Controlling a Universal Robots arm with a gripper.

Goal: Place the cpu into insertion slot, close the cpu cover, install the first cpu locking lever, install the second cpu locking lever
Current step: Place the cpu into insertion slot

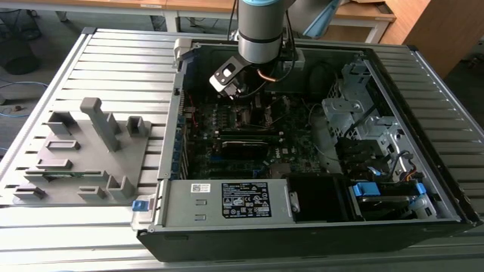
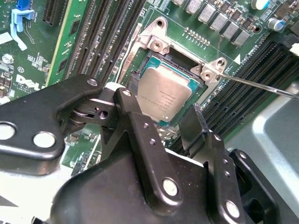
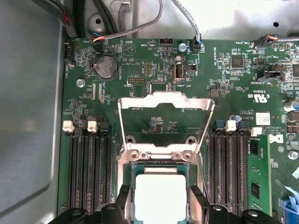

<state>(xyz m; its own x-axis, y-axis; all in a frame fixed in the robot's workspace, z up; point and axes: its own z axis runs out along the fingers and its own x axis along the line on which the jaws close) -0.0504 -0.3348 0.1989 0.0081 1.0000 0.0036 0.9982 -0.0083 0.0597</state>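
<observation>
The cpu [image 3: 160,198] lies flat in the insertion slot [image 2: 159,59], its grey metal top [image 2: 161,95] facing up. My gripper [image 3: 160,186] straddles the chip, one black finger [image 3: 125,196] on each side, and a thin strip of socket edge shows between each finger and the chip. In the second wrist view the gripper [image 2: 159,105] hangs just above the chip, open. The cpu cover [image 3: 166,100] stands raised on its hinge behind the socket. A thin locking lever [image 2: 261,86] sticks out sideways, unlatched. In the exterior view the gripper [image 1: 253,106] reaches down into the open computer case [image 1: 423,187].
Long black memory slots [image 3: 88,168] flank the socket on both sides. Cables [image 3: 140,23] run along the board's edge by the case wall. A grey fixture [image 1: 83,153] stands on the slatted table at the exterior view's left. The power supply [image 1: 226,201] fills the case's near side.
</observation>
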